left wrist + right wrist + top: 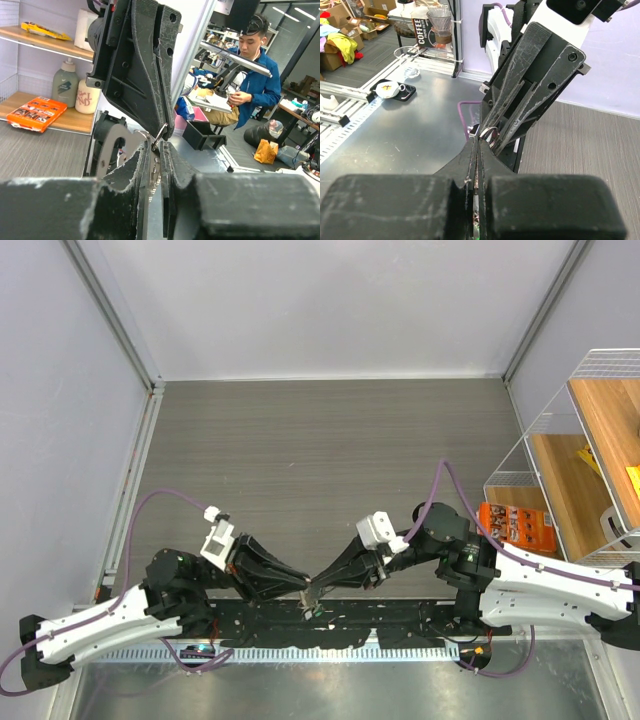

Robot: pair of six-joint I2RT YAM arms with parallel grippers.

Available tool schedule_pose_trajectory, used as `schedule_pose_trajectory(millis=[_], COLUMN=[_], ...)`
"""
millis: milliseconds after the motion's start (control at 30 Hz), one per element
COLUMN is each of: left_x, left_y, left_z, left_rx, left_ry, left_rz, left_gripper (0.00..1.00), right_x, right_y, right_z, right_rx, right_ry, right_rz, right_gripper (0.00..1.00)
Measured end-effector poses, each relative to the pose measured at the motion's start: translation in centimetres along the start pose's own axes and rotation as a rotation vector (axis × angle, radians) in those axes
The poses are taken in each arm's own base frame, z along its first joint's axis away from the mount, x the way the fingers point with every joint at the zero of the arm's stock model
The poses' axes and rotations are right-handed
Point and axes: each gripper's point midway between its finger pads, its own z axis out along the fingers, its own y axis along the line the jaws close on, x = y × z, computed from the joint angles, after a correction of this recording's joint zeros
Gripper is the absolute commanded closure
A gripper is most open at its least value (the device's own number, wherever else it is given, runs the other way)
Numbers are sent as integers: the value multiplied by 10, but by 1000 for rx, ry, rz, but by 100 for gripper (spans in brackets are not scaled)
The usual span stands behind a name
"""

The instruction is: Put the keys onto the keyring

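Observation:
My left gripper [303, 592] and right gripper [319, 589] meet tip to tip over the black rail at the table's near edge. In the left wrist view my left gripper [159, 150] is closing on the thin silvery keyring [155, 167], seen edge-on between the pads. In the right wrist view the keyring [490, 134] shows as a small loop between both grippers' tips. My right gripper [479, 142] is shut on a thin metal piece, apparently a key, right at the ring. A small greenish key [312, 613] dangles below the tips. The other keys are hidden.
An orange packet [515, 528] lies at the right, on a wire shelf rack [545, 430] with wooden boards. The black rail [400, 625] and a metal bench run along the near edge. Grey walls enclose the table.

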Motion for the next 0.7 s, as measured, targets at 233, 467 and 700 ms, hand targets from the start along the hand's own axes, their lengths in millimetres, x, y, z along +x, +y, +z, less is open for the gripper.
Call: schedule_pose_trajectory(millis=[233, 467, 700], left_x=[1, 2, 3], left_y=[-3, -5, 2], left_z=[1, 2, 2], left_rx=[17, 35, -10], left_ry=[8, 12, 19], left_rz=[-13, -14, -28], left_gripper=[100, 100, 100], right_x=[-1, -1, 1], right_y=[2, 4, 3], right_z=[0, 0, -2], right_rx=[-14, -26, -14], right_ry=[-4, -5, 9], right_rz=[-4, -7, -13], right_gripper=[95, 95, 90])
